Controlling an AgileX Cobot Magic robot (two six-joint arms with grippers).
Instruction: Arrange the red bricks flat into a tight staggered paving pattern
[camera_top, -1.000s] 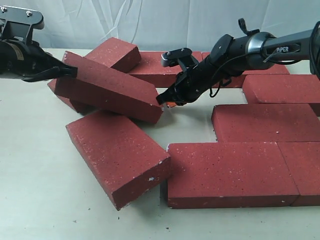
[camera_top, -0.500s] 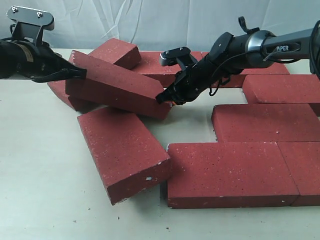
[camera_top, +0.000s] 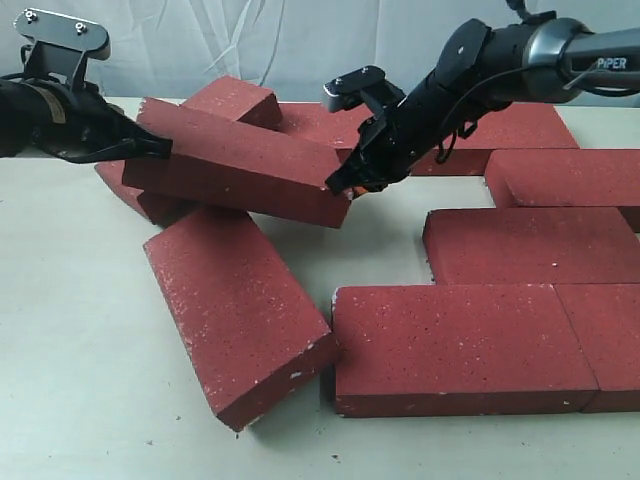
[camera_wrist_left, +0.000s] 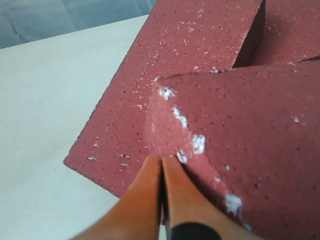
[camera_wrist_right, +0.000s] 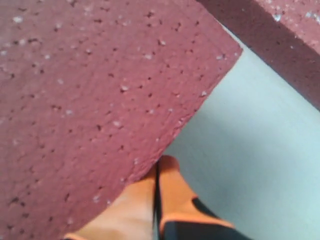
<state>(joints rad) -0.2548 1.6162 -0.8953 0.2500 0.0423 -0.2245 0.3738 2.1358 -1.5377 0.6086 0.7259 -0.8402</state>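
Observation:
Several red bricks lie on the table. One red brick (camera_top: 240, 165) is tilted, resting across a lower brick (camera_top: 135, 195), its right end off the table. My left gripper (camera_top: 158, 148) is shut, its tips against that brick's left end (camera_wrist_left: 240, 130). My right gripper (camera_top: 342, 186) is shut too, its tips under the brick's right end (camera_wrist_right: 90, 85). Neither holds anything between its fingers. In the left wrist view the shut fingertips (camera_wrist_left: 150, 167) touch the chipped corner, with another brick (camera_wrist_left: 190, 45) lying beneath.
A diagonal brick (camera_top: 235, 305) lies front left, touching the flat front brick (camera_top: 460, 345). More flat bricks sit at right (camera_top: 530, 245), (camera_top: 565, 175), (camera_top: 605, 340) and at the back (camera_top: 500, 130), (camera_top: 235, 100). A bare patch of table (camera_top: 385, 240) shows between them.
The tilted brick has shifted right and its right end has risen with my right gripper. My left gripper has followed to the right. The diagonal front-left brick has turned slightly.

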